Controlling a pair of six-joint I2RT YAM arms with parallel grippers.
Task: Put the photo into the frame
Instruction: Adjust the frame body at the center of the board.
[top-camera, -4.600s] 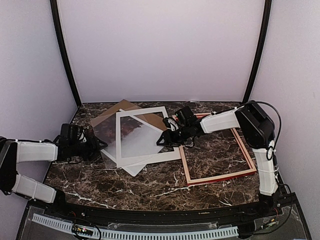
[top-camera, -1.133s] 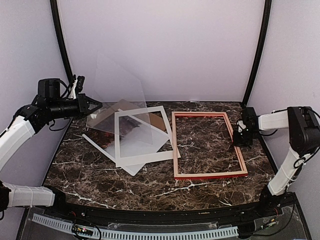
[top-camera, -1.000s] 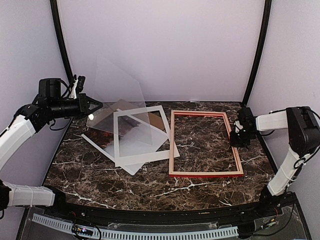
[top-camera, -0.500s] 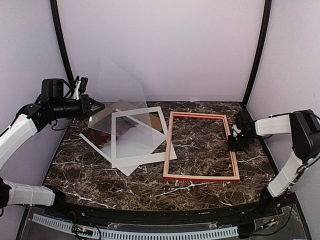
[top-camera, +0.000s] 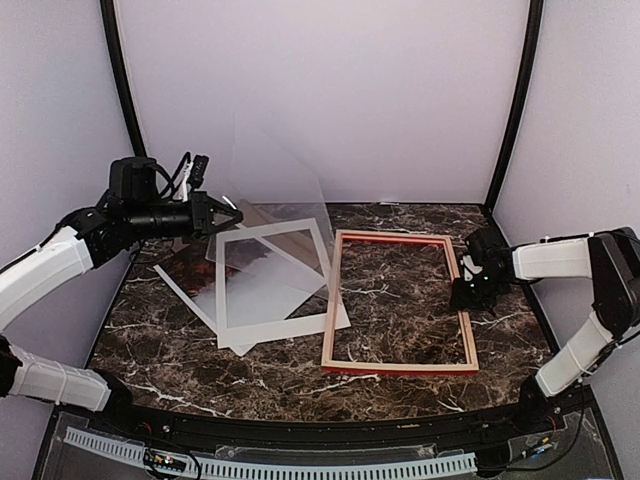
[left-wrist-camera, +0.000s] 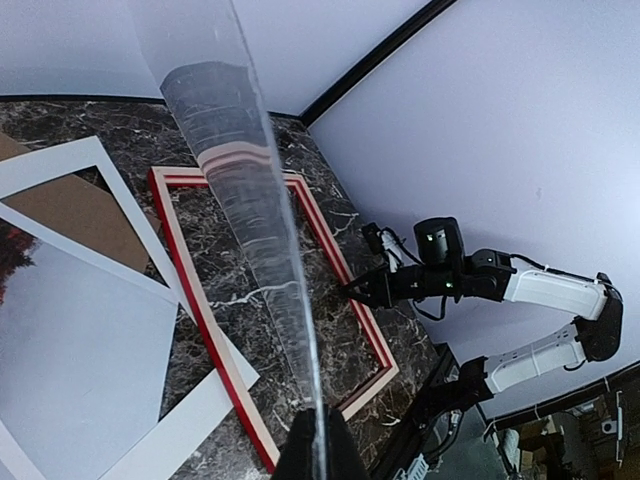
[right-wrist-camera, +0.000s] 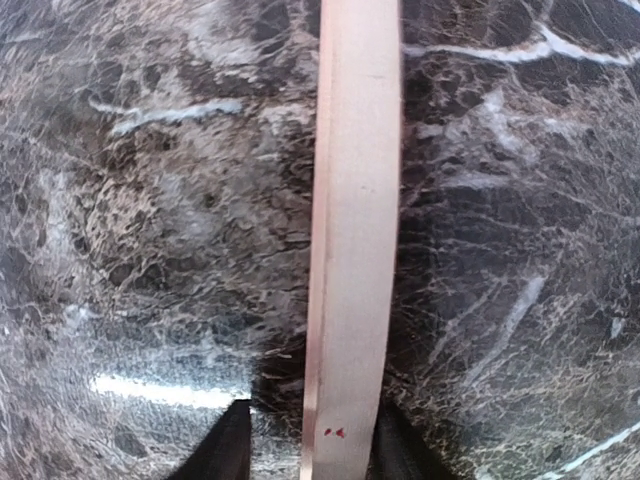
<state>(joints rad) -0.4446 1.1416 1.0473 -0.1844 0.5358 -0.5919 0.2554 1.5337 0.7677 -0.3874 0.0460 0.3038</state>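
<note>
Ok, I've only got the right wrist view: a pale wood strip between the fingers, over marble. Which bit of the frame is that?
Observer: The right rail of the frame, about halfway along. The right fingers straddle it.
Operator: Where's the photo?
Observer: Left of the frame, lying flat under the white mat. The photo shows through the mat's window.
Operator: And the other arm?
Observer: The left fingers are shut on a clear sheet, held up in the air above the mat.
</note>
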